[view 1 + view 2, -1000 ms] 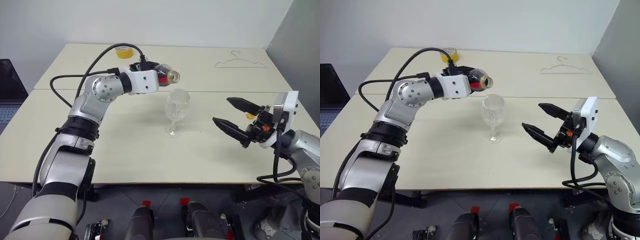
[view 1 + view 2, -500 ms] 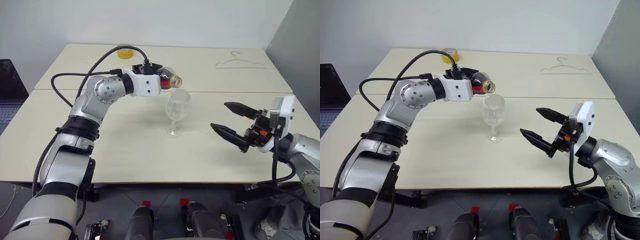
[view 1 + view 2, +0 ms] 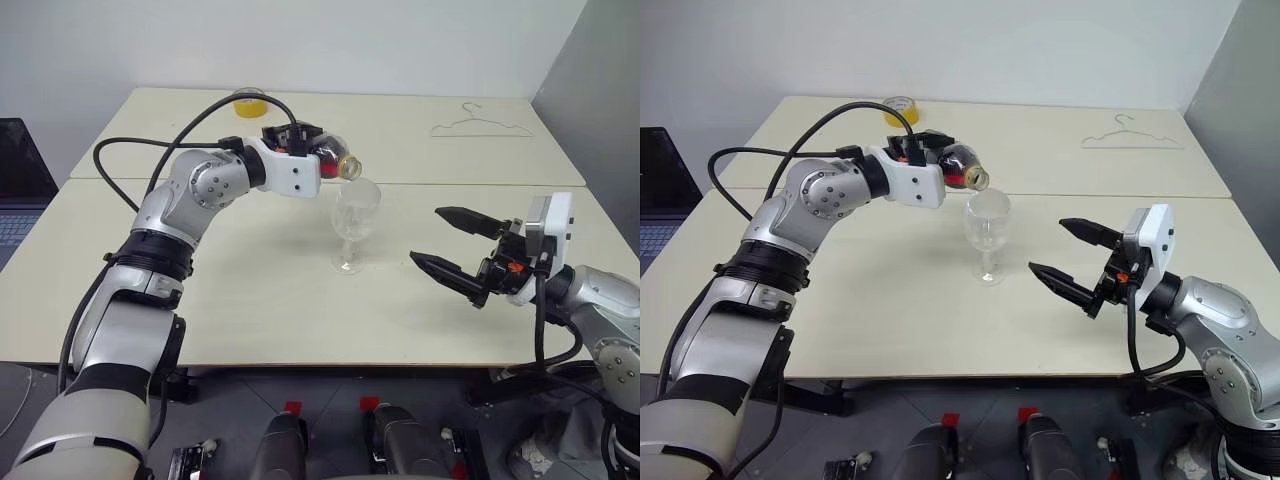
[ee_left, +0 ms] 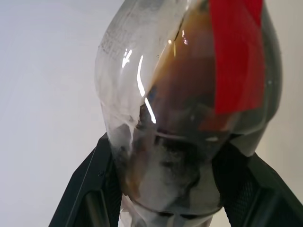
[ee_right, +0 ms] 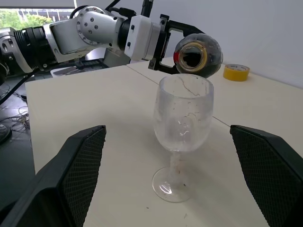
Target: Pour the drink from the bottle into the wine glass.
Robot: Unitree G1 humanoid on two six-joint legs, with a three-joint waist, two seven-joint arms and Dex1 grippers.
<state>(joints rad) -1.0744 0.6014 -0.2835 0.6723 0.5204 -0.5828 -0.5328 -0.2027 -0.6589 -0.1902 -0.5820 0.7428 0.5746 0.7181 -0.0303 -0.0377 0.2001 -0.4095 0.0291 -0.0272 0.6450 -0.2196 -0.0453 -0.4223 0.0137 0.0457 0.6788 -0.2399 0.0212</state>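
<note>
On the near half of the bench (image 3: 250, 320), my right hand (image 3: 452, 245) hangs with its two fingers spread wide and nothing between them, pointing toward the glass (image 3: 354, 222) from the right, apart from it. The glass stands upright on its foot near the middle of the bench, on open surface; I see no drink in the bowl yet. Just behind and above its rim, my left hand (image 3: 300, 140) is clamped tight on the bottle (image 3: 332, 156), which lies almost level, long axis running from the hand toward the glass, uncapped mouth tipped slightly down and at the rim. In the left wrist view the drink (image 4: 189, 109) pools dark in the belly beside the red label. I judge the pour turns on the tilt: the mouth is already at the rim, and more tilt from about here pours the drink into the bowl. Farther back, well apart, lie a tape roll (image 3: 248, 99) and a wire hanger (image 3: 480, 124); room there is ample.
</note>
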